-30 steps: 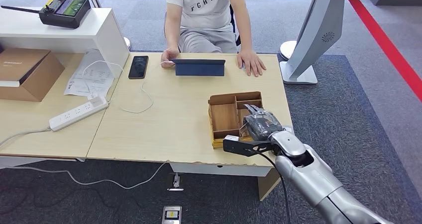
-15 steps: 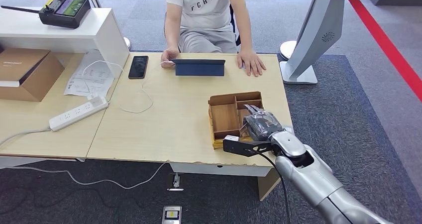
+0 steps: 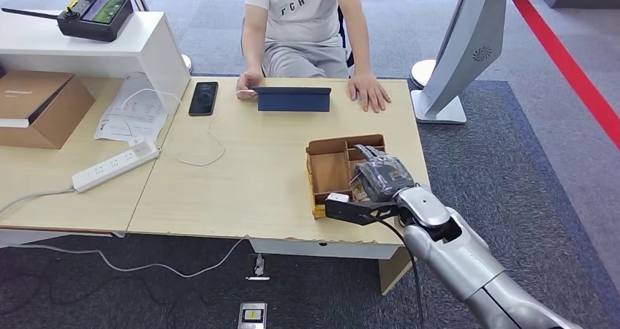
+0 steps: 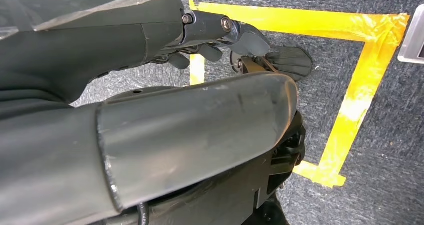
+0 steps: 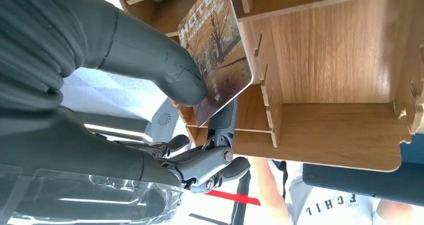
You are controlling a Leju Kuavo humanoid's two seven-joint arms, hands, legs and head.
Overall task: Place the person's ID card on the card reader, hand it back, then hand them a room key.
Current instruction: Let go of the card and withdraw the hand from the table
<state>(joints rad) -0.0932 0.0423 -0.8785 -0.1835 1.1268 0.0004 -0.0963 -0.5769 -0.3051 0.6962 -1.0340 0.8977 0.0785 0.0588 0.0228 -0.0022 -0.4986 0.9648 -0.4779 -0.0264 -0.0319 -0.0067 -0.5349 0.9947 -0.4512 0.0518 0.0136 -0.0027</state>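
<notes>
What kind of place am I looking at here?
Probably a mock hotel front desk in a lab: a person sits across the table, and the right hand pinches a hotel key card from a wooden organizer.

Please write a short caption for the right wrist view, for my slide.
Right hand pinches a hotel key card over the wooden organizer.

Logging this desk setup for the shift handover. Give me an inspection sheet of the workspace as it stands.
Surface: light wooden table, edge chipped.
Job's things: printed hotel key card over the compartmented wooden box; propped-up tablet in a dark blue case before the seated person.
Clutter: black phone, papers, cardboard box.
Hands: right hand pinches the card; left hand hangs over carpet.
Cables: white power strip, white cord.
Surroundings: yellow floor tape.
</notes>
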